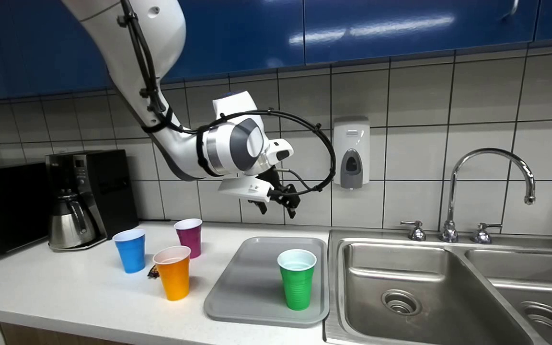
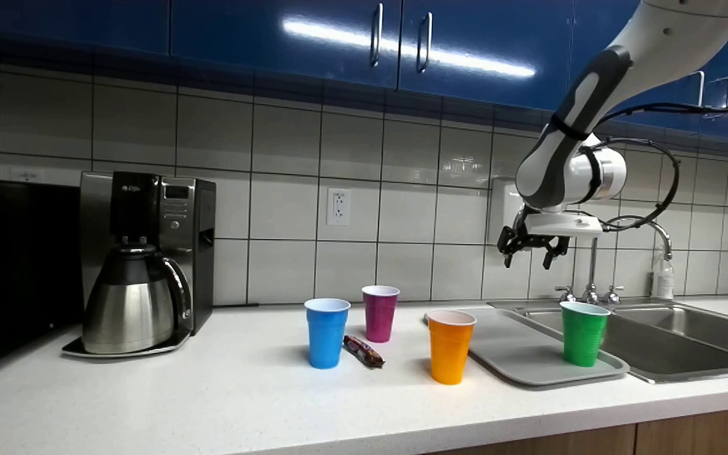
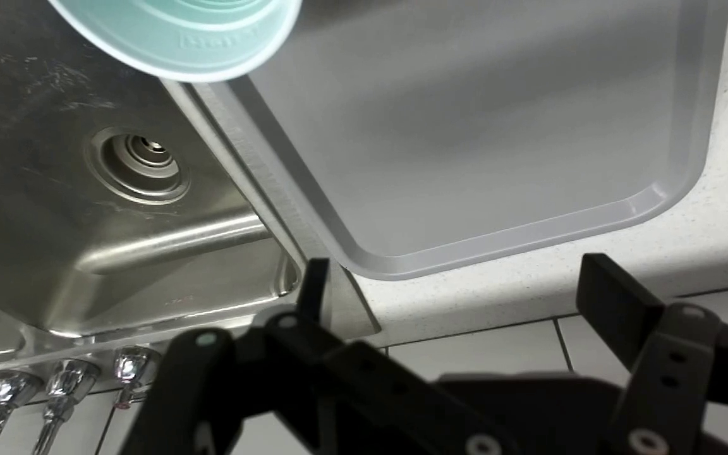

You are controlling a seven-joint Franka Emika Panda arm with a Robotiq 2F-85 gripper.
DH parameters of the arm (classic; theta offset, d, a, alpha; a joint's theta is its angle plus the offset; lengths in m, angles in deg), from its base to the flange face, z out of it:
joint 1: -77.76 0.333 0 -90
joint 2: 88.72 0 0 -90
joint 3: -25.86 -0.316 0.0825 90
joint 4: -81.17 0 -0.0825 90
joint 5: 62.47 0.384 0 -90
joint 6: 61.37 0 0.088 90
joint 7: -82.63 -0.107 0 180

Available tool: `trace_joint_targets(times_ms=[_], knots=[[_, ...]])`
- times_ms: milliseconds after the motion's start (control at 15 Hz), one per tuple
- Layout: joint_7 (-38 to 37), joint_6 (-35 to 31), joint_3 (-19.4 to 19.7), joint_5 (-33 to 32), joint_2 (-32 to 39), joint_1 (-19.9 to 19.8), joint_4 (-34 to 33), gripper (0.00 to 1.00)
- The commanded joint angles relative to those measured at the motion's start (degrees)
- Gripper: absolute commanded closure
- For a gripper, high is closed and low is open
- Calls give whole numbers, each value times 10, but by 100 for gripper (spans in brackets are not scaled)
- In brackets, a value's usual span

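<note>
My gripper [image 1: 277, 212] hangs high over the back of the grey tray [image 1: 240, 287], its jaws wide apart with nothing between them. A green cup [image 2: 584, 335] stands upright on the tray; its pale, hollow inside [image 3: 225, 57] shows at the top of the wrist view, cut off by the frame. To the coffee maker's side of the tray, an orange cup [image 2: 449, 351], a blue cup [image 2: 326, 338] and a purple cup [image 2: 380, 319] stand upright on the counter. A wrapped bar [image 2: 364, 351] lies among them, mostly hidden behind the orange cup in an exterior view [image 1: 153, 272].
Beside the tray is a steel double sink [image 1: 400, 268] with a tall curved faucet [image 1: 491, 152]. A soap dispenser [image 1: 351, 153] is fixed to the tiled wall behind the gripper. Blue cabinets [image 2: 288, 38] overhang the counter. A coffee maker [image 2: 130, 297] stands at the far end.
</note>
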Motion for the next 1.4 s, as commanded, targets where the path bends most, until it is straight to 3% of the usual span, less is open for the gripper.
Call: trace_joint_targets(times_ms=[0, 1333], knots=[[-40, 21, 11, -35, -20, 6, 9, 0], [-113, 44, 27, -82, -45, 3, 44, 0]])
